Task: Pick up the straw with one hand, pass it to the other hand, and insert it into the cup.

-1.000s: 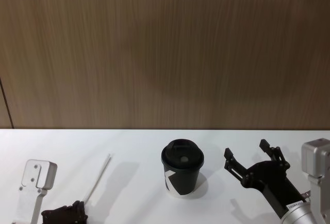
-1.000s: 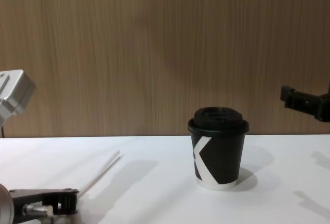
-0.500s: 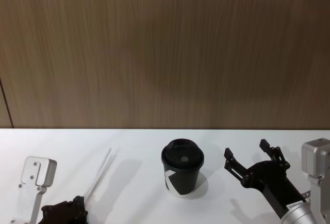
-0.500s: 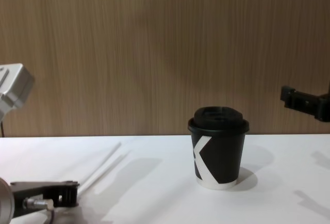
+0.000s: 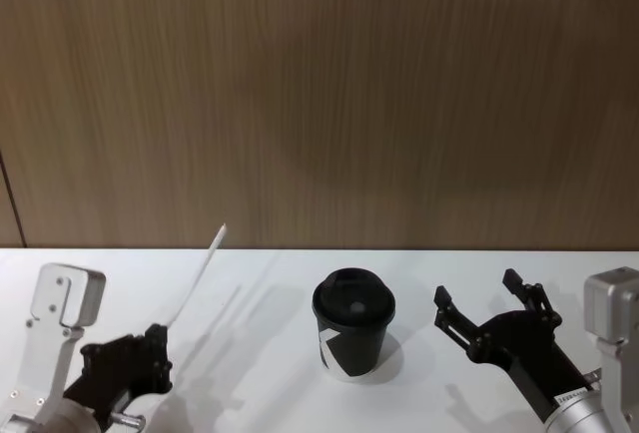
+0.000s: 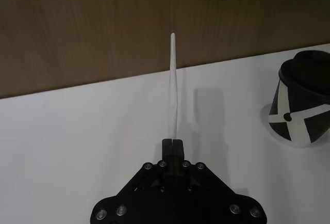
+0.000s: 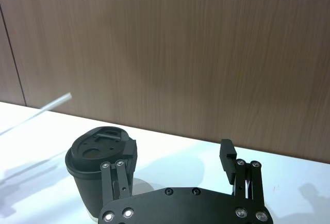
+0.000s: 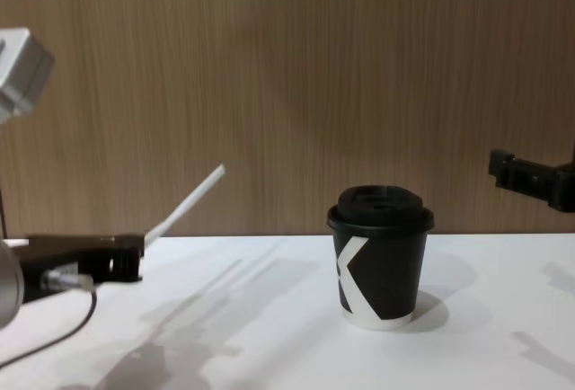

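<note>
We see a white bench (image 5: 559, 273) running the full width, its top smooth and plain, with soft grey shadows lying across it. Behind it stands a brown wood-grain wall (image 5: 319, 104), with a dark vertical seam (image 5: 11, 204) near its left edge.

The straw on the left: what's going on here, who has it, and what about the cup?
The left gripper is shut on one end of the straw, holding it clear of the white table with its free end tilted upward. The right gripper hangs open to the right of the cup, touching nothing. The cup stands lidded between them; the handover is not yet done.
</note>
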`<state>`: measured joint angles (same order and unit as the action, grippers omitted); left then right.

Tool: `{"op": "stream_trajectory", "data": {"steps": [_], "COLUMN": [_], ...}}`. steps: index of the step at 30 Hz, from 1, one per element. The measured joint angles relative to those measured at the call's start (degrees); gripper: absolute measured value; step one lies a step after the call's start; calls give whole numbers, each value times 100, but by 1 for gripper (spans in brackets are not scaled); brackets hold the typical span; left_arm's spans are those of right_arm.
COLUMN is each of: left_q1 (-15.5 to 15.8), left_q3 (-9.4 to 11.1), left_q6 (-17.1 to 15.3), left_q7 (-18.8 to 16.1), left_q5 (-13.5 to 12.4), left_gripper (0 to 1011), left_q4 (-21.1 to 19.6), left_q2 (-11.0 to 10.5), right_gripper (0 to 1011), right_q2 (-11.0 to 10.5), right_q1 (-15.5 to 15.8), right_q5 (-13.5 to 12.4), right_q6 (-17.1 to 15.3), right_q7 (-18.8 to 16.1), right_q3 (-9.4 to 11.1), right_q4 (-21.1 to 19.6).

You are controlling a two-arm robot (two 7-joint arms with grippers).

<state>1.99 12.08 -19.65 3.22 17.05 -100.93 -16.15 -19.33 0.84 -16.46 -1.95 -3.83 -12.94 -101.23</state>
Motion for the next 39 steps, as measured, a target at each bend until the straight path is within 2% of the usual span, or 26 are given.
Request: {"op": "stream_trajectory", "data": {"steps": [7,11,25,39], "left_q1": [118,196,522,780], "left_q3": [-46,-94,-232,-163], "left_q6": [369,599,1354,1621], "left_q7": [329,580,1670,2242], "left_q5": [-1,92,663,954], "left_gripper": [0,0,0,0], "left_q4": [-113,-162,-266,-270], "left_q2": [-125,-194,-480,-657], "right_gripper": [1001,1001,1001,1001], "right_q2": [0,0,0,0], "right_q1": [0,0,0,0], "right_q5": [0,0,0,0], "right_q6": [0,0,0,0], "right_q7": [0,0,0,0], "right_q3": [0,0,0,0], "right_q4": [0,0,0,0]}}
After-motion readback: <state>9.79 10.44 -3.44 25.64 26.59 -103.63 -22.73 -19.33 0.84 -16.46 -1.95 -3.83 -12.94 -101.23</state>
